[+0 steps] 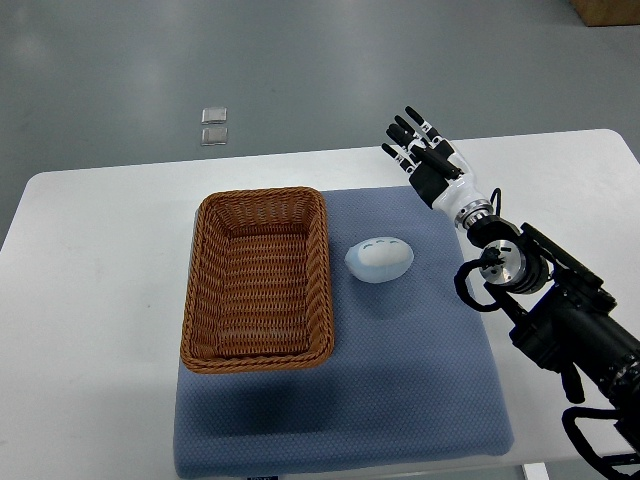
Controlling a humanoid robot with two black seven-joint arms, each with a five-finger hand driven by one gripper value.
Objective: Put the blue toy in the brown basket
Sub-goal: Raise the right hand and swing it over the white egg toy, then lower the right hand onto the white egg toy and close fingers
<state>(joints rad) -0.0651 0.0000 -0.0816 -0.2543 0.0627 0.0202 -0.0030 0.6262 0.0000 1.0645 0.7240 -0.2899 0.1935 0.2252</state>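
Because only the right hand shows in the top view, its arm coming in from the lower right edge, it is the hand nearer the blue toy; the left hand is out of view. The fingers are spread wide and straight, holding nothing, and they point toward the far edge of the desk, away from the toy.

From those fingers the toy lies back toward the robot and a little to the left, near but clearly apart, with nothing between. It is a pale blue, egg-shaped soft toy resting on the blue cloth mat, and its long axis runs roughly left to right, tipped slightly.

Farther left of the fingers, just beside the toy without touching it, stands the brown wicker basket, open-topped and with nothing in it. The basket's long side runs away from the robot, so its right wall faces the toy.

Judged from this, the toy is not yet grasped and the task has hardly begun. The coming move appears to call for the hand to turn and draw back toward the robot, then close across the toy's short width before carrying it left over the basket wall.
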